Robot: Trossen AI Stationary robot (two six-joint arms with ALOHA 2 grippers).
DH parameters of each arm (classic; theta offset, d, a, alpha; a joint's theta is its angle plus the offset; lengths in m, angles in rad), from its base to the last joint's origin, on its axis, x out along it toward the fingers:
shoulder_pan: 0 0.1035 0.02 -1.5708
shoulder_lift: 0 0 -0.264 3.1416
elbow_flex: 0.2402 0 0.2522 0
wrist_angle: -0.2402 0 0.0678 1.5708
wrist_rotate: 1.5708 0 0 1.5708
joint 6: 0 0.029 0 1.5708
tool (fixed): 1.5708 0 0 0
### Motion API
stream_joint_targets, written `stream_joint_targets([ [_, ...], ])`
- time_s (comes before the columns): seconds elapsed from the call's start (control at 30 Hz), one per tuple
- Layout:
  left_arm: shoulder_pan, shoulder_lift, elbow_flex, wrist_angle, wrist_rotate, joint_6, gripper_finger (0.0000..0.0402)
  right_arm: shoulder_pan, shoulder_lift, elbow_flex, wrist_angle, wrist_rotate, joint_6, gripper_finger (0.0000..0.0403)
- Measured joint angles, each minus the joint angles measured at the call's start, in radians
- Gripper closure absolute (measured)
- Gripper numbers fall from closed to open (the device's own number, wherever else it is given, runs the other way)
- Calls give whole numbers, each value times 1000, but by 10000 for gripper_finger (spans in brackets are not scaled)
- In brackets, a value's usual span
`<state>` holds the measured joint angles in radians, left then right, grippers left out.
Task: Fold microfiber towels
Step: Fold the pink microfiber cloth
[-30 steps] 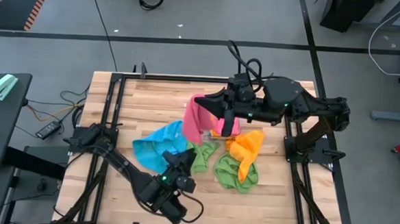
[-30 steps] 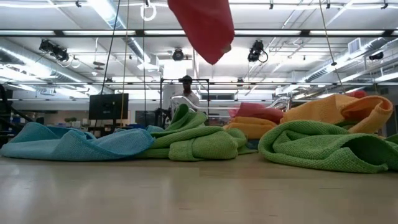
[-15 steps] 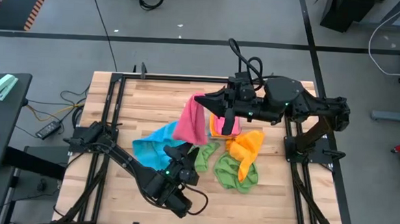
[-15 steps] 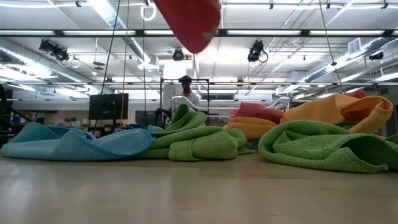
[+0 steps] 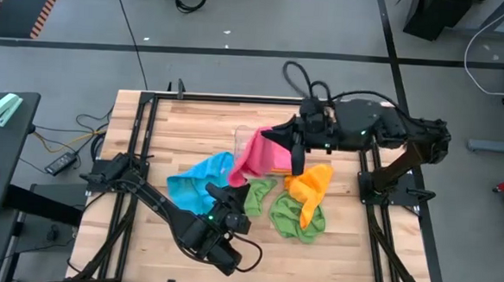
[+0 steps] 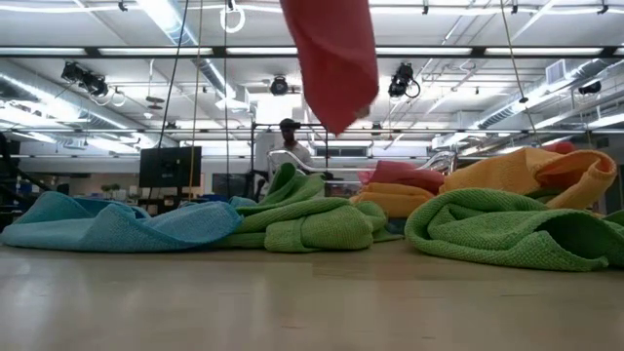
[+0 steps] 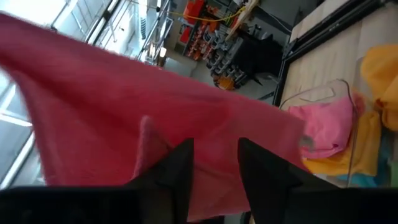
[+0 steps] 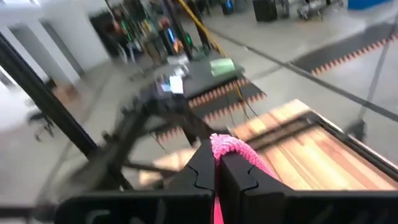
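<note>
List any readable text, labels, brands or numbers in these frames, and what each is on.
None readable.
Monitor behind the table in the low view: screen dark, no text.
Shelf items in the left wrist view: too blurred to read.
Pink towel, held up by the right gripper, and the other towels: plain, no labels visible.

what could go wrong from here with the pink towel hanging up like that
The right gripper pinches only a small bunched edge of the hanging pink towel, so it could slip free and drop onto the pile. The left gripper reaches toward the cloth with its fingers apart, not clamped; it may miss the corner or grab a fold. The towel hangs over the clear tray holding another pink towel, so it could snag there when lowered.
</note>
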<state>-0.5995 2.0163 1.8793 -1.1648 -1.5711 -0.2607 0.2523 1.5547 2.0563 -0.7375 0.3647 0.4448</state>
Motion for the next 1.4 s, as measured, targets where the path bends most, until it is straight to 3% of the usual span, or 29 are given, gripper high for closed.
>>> stream_joint_targets([
  [0.23,20,-6,0,2,0,-72,263,22,29,-2,-202,0,53,395],
  [0.47,57,-8,0,-2,2,-149,245,74,32,-2,-242,0,87,395],
  [0.67,83,-8,0,-27,120,-279,234,98,32,-2,-261,0,125,395],
  [0.77,85,-8,0,-52,129,-319,229,114,32,-2,-269,-7,128,395],
  [1.03,53,-16,1,-138,136,-403,243,138,32,-1,-310,-10,158,395],
  [1.4,24,-16,-1,-346,368,-709,279,139,28,-1,-323,-11,173,395],
])
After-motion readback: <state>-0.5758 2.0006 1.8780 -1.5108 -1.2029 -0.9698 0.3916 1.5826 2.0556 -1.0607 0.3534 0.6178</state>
